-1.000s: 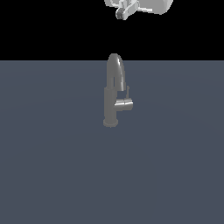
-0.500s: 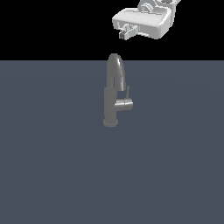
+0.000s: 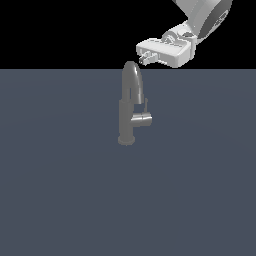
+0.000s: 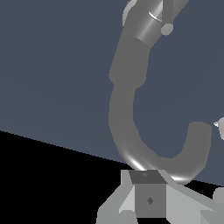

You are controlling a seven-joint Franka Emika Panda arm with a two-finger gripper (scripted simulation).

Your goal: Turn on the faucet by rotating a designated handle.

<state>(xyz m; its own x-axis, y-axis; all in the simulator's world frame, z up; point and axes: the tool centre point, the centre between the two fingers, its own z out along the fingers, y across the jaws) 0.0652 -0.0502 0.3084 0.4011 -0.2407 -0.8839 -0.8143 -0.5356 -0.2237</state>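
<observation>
The grey metal faucet (image 3: 129, 107) stands upright on the dark floor, its arched spout (image 3: 133, 80) on top. The handle (image 3: 142, 119) juts from the body toward the exterior view's right, with its thin lever rod (image 3: 146, 106) pointing up. My gripper (image 3: 146, 57) hangs just above and to the right of the spout's crown, not touching it, on the white hand (image 3: 167, 51). Its fingers look pressed together with nothing between them. In the wrist view the spout (image 4: 131, 144) curves close past the fingers (image 4: 148, 197), and the handle (image 4: 153, 19) shows at the far end.
The flat dark grey-blue floor (image 3: 65, 190) spreads all around the faucet. The white arm (image 3: 207, 15) comes in from the exterior view's upper right.
The gripper has come down from the top edge of the exterior view to just above the spout. The faucet and handle have not moved.
</observation>
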